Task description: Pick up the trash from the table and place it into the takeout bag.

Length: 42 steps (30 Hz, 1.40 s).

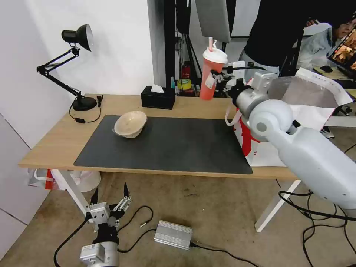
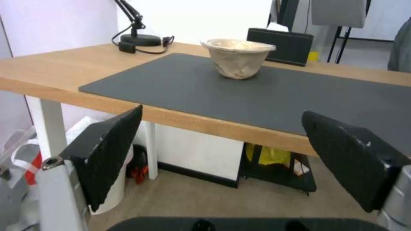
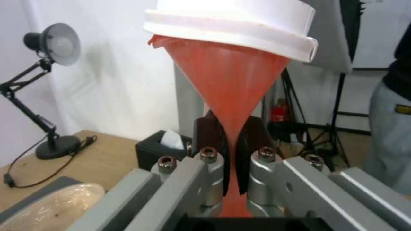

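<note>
At 7 o'clock, in front of the table: left gripper, jaws wide, empty. At 10 o'clock on the mat: beige paper bowl. At 1 o'clock, lifted above the table beside the takeout bag: red drink cup, pinched in right gripper.

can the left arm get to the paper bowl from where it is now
Probably yes. The left gripper is held open in front of the table's front edge, and the beige paper bowl sits alone on the mat with nothing around it. It would need to reach forward over the edge first.
</note>
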Tool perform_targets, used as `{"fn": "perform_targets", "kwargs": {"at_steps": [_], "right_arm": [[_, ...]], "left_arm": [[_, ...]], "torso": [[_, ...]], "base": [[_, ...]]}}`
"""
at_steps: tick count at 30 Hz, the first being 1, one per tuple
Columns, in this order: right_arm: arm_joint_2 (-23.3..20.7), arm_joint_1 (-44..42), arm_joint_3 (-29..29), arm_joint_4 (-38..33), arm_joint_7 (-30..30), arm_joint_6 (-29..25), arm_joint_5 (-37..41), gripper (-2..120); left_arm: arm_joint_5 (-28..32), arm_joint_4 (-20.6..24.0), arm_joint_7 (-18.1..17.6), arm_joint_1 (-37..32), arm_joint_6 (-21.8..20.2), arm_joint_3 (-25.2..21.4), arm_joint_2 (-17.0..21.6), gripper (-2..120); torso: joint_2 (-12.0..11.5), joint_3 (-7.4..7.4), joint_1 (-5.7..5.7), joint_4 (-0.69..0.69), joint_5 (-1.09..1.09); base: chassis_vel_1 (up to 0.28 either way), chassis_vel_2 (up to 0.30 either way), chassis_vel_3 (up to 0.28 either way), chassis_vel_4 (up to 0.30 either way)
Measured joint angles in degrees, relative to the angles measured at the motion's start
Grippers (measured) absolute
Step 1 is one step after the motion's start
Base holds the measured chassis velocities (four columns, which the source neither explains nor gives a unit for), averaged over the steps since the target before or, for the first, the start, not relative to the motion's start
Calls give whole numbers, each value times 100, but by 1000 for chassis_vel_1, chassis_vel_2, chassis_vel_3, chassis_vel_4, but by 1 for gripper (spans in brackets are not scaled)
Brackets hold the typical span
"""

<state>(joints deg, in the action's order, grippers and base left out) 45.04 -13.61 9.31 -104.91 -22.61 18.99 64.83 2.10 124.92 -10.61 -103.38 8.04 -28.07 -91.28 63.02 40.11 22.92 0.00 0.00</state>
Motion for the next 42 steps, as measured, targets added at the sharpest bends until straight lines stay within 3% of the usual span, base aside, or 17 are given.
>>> {"fn": "perform_targets", "kwargs": {"at_steps": [11,27,42], "right_arm": [[-272,-56,-297,-96,86,72,120,3],[-1159,-355,-896,-284,253,254,370,2],[-1381,-586,-1283,-125,338,333,411,2]], "left_arm": [[-21,-24,5,-16,0,41,1,100],[-47,-179,12,37,7,118,3,100],[-68,-309,16,111,7,153,1,100]], "torso": [[-1,0,0,0,0],[0,0,0,0,0],[0,0,0,0,0]], "base": [[0,0,0,0],[0,0,0,0],[0,0,0,0]]}}
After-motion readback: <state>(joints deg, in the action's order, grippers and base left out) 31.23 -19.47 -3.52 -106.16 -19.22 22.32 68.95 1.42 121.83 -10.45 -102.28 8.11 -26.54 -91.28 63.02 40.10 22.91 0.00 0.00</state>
